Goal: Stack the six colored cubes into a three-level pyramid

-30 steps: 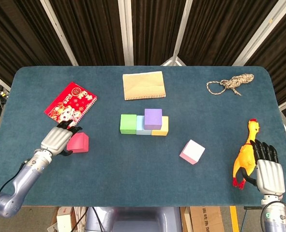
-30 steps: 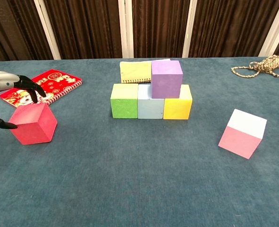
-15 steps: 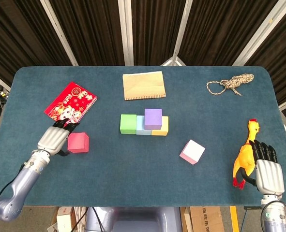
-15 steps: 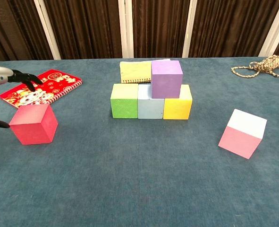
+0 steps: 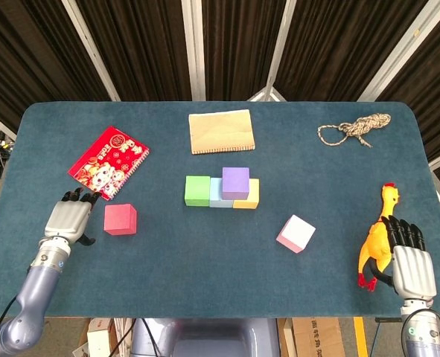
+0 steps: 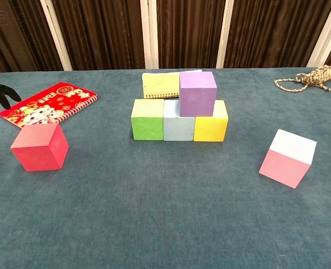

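Three cubes sit in a row at the middle of the blue table (image 5: 205,268) — a green cube (image 5: 197,190) on the left, a light-blue cube (image 6: 178,127) in the centre and a yellow cube (image 6: 211,124) on the right, their sides touching. A purple cube (image 5: 235,183) rests on top, over the seam between the light-blue and yellow ones.

The red cube (image 5: 120,219) stands flat on the cloth, well to the left of the row and nearer the front edge. Just to its left the left hand (image 5: 67,220) lies apart from it, fingers spread and holding nothing; in the chest view only a dark fingertip shows at the left border.

The pink cube (image 5: 295,233) with a white top sits alone to the right of the row, near the front.

At the near right edge the right hand (image 5: 412,264) rests with fingers extended, right beside a yellow rubber chicken (image 5: 375,244) — whether it touches the toy I cannot tell.

Further back lie a red spiral notebook (image 5: 108,161) on the left, a tan notepad (image 5: 220,131) behind the row and a coil of rope (image 5: 355,129) at the far right.
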Robot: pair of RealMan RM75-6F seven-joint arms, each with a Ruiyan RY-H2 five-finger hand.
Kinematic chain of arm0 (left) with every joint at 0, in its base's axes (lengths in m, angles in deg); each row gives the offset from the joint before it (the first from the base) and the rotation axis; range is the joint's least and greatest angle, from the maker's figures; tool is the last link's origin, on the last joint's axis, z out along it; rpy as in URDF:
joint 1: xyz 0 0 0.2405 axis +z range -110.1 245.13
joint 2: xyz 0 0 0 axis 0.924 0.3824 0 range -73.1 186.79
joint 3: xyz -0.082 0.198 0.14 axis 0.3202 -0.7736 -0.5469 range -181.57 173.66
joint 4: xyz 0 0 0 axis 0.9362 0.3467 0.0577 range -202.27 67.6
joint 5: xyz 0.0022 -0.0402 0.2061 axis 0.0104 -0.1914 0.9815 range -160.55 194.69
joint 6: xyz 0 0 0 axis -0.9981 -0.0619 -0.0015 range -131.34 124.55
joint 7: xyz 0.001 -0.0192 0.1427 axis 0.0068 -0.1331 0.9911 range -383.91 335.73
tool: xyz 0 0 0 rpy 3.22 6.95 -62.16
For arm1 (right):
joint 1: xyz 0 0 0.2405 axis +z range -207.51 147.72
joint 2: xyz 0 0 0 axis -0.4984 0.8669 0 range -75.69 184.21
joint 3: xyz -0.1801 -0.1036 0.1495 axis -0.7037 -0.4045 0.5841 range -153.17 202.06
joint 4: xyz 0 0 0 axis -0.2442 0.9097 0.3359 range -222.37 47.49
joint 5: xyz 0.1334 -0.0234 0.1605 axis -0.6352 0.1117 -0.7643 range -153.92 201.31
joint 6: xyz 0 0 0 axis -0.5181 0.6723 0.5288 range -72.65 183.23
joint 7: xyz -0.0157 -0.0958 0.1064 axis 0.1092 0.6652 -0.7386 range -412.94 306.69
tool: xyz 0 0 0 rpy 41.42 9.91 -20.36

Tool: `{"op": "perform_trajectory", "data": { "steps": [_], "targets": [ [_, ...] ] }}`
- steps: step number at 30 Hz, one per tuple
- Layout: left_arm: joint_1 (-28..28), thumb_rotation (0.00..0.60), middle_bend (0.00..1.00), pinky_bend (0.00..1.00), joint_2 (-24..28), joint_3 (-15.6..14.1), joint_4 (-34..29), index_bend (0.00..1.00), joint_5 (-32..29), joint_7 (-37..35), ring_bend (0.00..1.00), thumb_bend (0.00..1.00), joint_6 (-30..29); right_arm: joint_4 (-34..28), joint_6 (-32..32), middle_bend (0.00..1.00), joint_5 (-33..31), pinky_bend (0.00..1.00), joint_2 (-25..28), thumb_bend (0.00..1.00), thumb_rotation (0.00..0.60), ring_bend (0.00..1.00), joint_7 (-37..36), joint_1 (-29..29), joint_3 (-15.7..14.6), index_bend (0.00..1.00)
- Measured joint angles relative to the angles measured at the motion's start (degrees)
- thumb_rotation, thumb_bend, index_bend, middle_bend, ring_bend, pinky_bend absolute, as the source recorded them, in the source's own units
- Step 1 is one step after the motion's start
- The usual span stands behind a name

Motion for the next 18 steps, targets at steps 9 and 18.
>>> {"op": "perform_trajectory", "data": {
  "steps": [9, 18],
  "targets": [
    [-1.9, 0.6, 0.18, 0.09, -5.1, 1.4, 2.7, 0.23, -3.7, 1.7, 0.0, 0.18, -3.5, 0.0, 0.2, 0.09, -0.1, 0.0, 0.4, 0.34, 0.6, 0.0, -0.6, -0.2, 0.1, 0.08],
    [-4.3, 0.6, 0.21, 0.09, -9.8, 2.3, 7.1, 0.25, -6.4, 4.0, 0.01, 0.22, -4.0, -0.1, 0.3, 0.09, -0.2, 0.0, 0.6, 0.34, 0.6, 0.0, -0.8, -0.2, 0.2, 0.08]
  ]
}}
